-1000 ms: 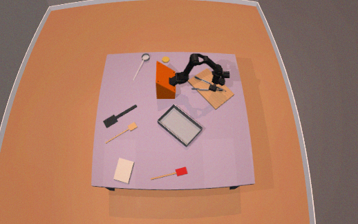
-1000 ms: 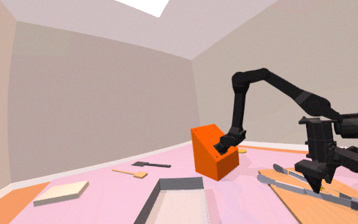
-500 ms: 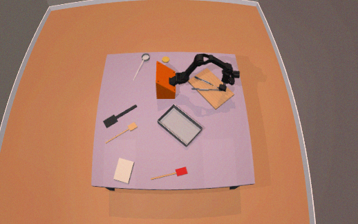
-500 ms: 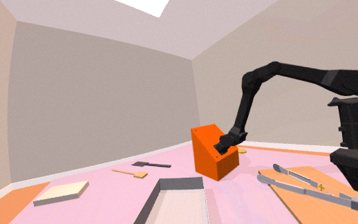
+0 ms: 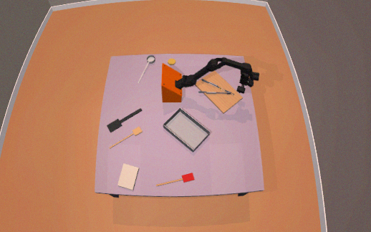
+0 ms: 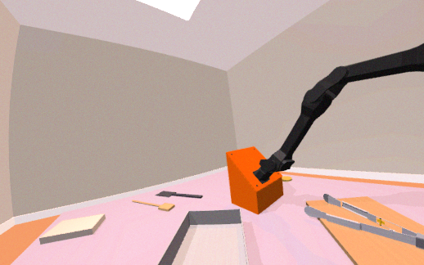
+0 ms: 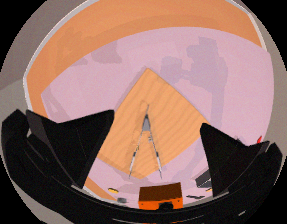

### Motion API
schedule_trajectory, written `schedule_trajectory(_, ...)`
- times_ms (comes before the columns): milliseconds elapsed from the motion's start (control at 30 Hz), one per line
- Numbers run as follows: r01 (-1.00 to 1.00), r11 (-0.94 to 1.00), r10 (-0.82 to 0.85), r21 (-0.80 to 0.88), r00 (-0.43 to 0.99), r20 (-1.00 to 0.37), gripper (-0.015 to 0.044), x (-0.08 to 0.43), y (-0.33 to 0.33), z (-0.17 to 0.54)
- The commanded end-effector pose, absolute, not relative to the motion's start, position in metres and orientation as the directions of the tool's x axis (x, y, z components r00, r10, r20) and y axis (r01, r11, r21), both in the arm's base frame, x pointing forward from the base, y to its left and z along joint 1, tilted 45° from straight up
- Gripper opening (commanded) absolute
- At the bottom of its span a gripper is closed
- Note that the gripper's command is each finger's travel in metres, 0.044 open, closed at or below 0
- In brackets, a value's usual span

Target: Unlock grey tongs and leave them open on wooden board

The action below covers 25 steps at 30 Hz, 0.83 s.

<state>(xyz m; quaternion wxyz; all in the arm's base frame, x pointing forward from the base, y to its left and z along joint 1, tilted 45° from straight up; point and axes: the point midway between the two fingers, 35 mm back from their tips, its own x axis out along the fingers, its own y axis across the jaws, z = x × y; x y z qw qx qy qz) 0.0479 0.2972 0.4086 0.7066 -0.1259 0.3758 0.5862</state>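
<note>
The grey tongs (image 5: 208, 92) (image 6: 385, 232) (image 7: 146, 123) lie on the wooden board (image 5: 225, 107) (image 6: 358, 247) (image 7: 169, 107) with their two arms spread in a V. The hinge end is on the board; the end of one arm sticks out past the board's edge, and the other's end is near an edge. My gripper (image 5: 248, 82) (image 7: 160, 121) is wide open and empty. It is raised above the hinge-end side of the board, apart from the tongs, and is out of frame in the exterior view. The roasting tin (image 5: 187, 130) (image 6: 214, 217) has nothing across it.
The orange base block (image 5: 171, 87) (image 6: 244, 180) (image 7: 160, 192) stands beside the board. A strainer (image 5: 150, 59), yellow disc (image 5: 171, 61), black spatula (image 5: 114, 125), wooden spatula (image 5: 137, 131), cream block (image 5: 128, 176) and red spatula (image 5: 188, 177) lie elsewhere on the table.
</note>
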Motion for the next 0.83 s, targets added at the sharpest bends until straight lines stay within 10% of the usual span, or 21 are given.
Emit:
schedule_trajectory(0, -0.924, 0.277, 0.732, 0.262, 0.026, -0.681, 0.044, 0.046, 0.284, 0.42)
schedule_trajectory(800, -0.923, 0.281, 0.735, 0.262, 0.031, -0.677, 0.044, 0.043, 0.264, 0.431)
